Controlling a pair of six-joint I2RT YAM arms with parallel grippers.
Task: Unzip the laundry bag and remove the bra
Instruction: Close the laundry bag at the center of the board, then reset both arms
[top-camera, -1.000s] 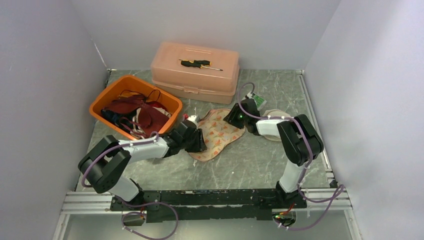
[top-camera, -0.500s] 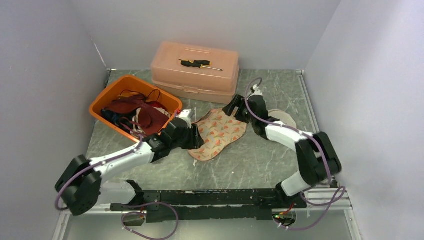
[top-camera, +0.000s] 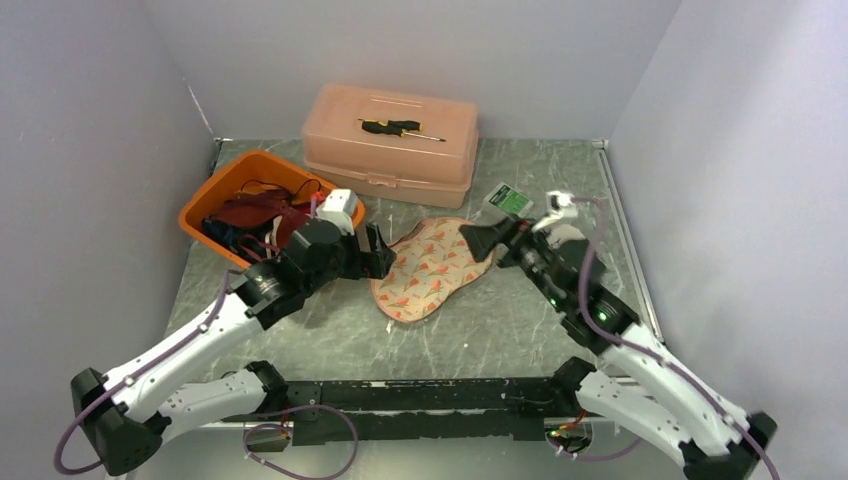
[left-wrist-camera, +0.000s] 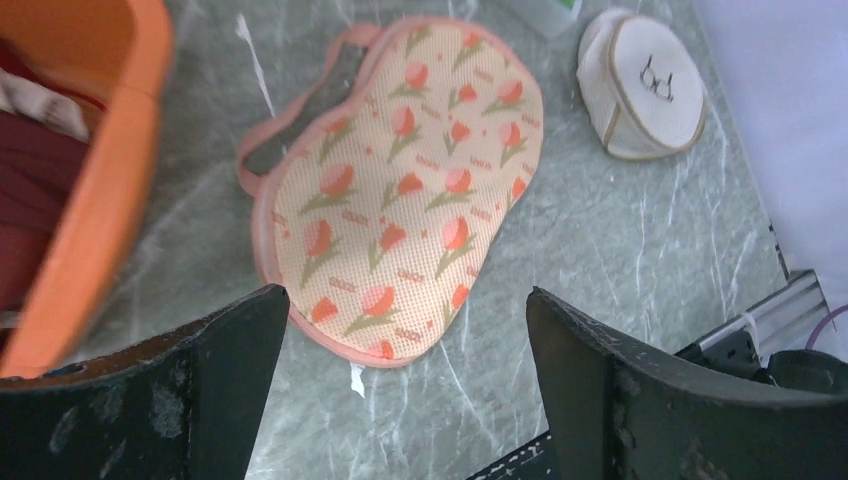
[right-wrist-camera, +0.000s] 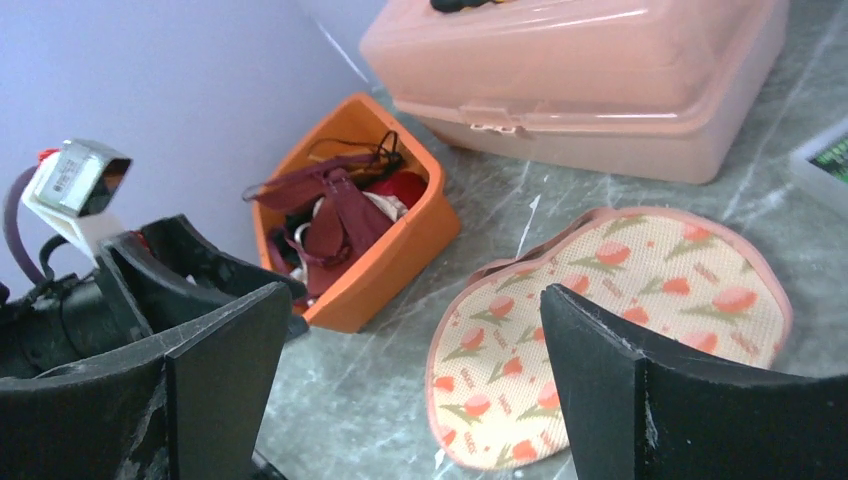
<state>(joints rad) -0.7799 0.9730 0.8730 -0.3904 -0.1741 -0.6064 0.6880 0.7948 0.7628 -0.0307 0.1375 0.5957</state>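
Floral laundry bag lies flat; long axis near-left to far-right.

You have bare surface in front of the tulip-print pouch, and more between it and the round white pouch. On the left, the orange bin stands close beside the left fingers. The pink box closes off the rear. A green packet lies near the right fingers. Side walls hem both flanks.
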